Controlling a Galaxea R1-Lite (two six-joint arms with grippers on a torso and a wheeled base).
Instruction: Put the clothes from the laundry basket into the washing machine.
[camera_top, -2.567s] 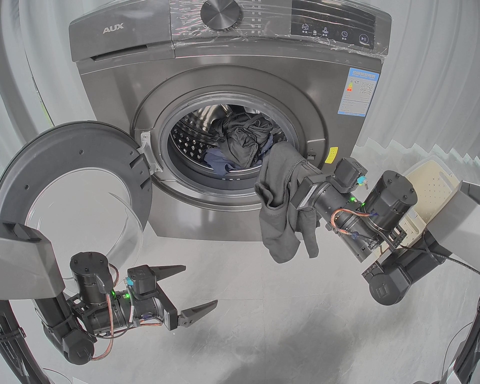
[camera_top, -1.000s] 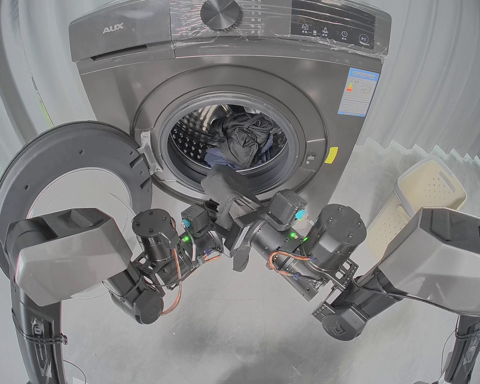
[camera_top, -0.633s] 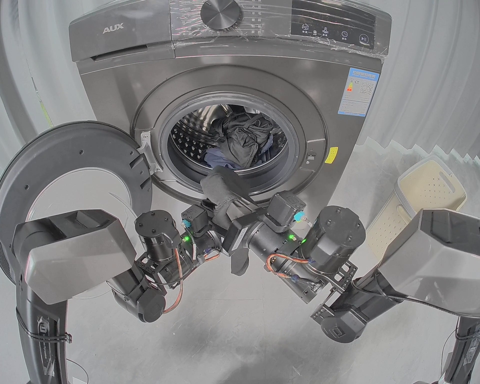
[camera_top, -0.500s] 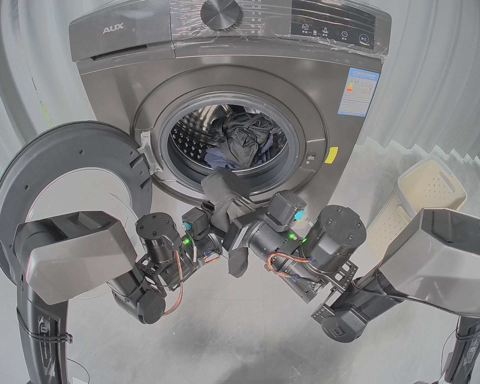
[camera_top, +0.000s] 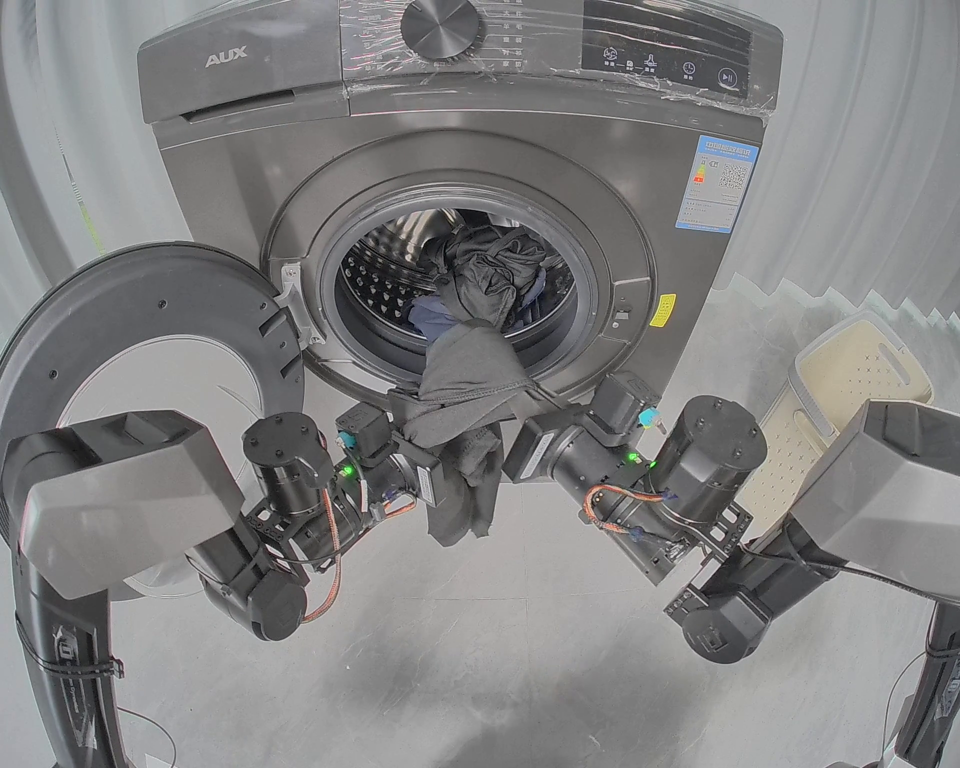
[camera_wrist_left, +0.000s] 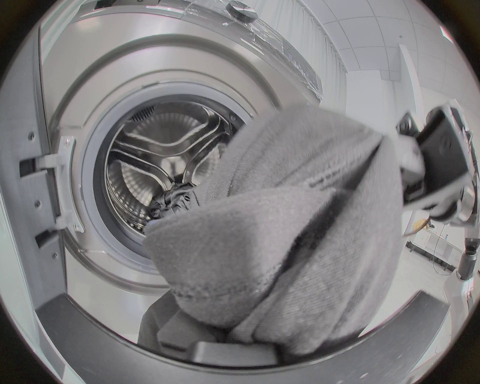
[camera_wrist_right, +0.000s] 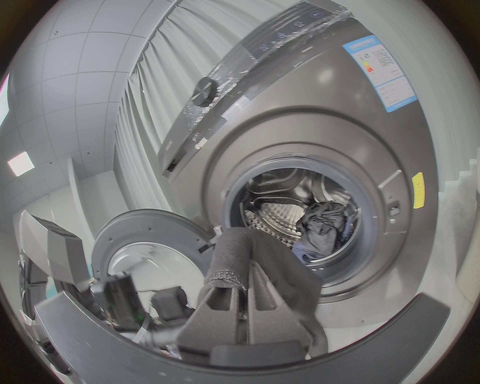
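A dark grey garment is stretched between my two grippers just below the open drum mouth of the washing machine. Its top edge lies against the drum's lower lip and one end hangs toward the floor. My right gripper is shut on the garment's right side; the right wrist view shows its fingers pinched on the cloth. My left gripper is shut on the left side, mostly buried under cloth. Dark clothes lie inside the drum.
The round machine door stands swung open at the left, close behind my left arm. A cream laundry basket sits on the floor at the right of the machine. Bare grey floor lies in front.
My right arm carried the garment from the right to below the drum mouth and my left arm moved across to meet it. In the last half second the grippers drew apart, spreading the cloth.
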